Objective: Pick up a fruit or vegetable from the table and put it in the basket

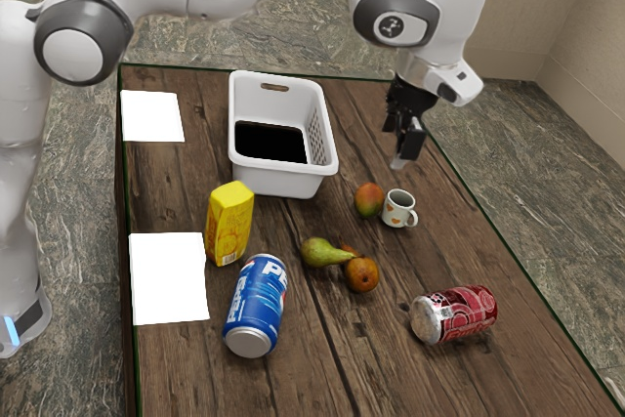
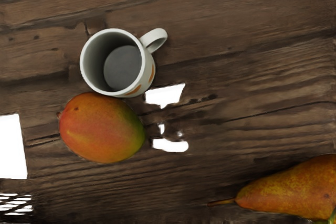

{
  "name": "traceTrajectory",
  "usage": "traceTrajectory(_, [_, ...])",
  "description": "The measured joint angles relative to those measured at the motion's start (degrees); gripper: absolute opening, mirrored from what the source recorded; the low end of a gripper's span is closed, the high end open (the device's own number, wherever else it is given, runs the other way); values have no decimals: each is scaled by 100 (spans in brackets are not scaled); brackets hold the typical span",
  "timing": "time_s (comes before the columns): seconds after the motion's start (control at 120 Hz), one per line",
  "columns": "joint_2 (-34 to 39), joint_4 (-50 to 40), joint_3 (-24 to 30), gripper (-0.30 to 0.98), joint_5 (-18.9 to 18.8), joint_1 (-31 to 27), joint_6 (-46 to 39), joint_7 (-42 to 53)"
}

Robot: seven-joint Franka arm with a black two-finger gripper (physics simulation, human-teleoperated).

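a brown plank tabletop (image 1: 322,339) stands on a grey, streaked stone floor (image 1: 88,134); plain beige walls (image 1: 576,17) meet in a corner.

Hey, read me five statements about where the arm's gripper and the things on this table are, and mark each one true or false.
1. The gripper hangs above the table. True.
2. The red can stands upright. False: the red can lies on its side.
3. The mango is right beside the mug. True.
4. The green pear is inside the basket. False: the green pear lies on the table, outside the basket.
5. The yellow package is nearer the basket than the blue can is. True.
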State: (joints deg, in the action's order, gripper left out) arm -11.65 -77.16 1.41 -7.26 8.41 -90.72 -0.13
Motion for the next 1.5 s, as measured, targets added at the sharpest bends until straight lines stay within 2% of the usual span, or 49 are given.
traceTrajectory(0.083, [-10,-156,100,69,2,39,129,81])
traceTrajectory(0.117, [-46,-232,301,69,7,-161,164,149])
traceTrajectory(0.133, [-80,-262,576,69,5,-426,179,183])
traceTrajectory(0.183, [-281,-328,1874,69,-92,-1547,179,277])
traceTrajectory(0.225, [-519,-352,2655,69,-240,-2093,128,346])
traceTrajectory(0.317, [-829,-502,3629,69,-484,-2784,28,455])
traceTrajectory(0.383, [-565,-1082,3911,69,-531,-3192,-119,514])
traceTrajectory(0.458, [-58,-1780,3984,69,-474,-3432,-296,576])
traceTrajectory(0.575, [602,-2482,4021,69,-305,-3444,-578,665])
traceTrajectory(0.683, [1214,-2793,3986,69,-133,-3197,-737,762])
traceTrajectory(0.733, [1363,-2884,3759,69,-69,-2802,-786,808])
traceTrajectory(0.833, [1433,-2934,3462,69,77,-2203,-815,924])
traceTrajectory(0.917, [1454,-3103,3195,68,317,-2033,-688,961])
traceTrajectory(1.05, [1608,-3441,2891,69,615,-2439,-759,1045])
traceTrajectory(1.25, [1670,-3477,2890,69,582,-2054,-971,1165])
traceTrajectory(1.5, [1444,-3552,2858,69,577,-2190,-1115,1269])
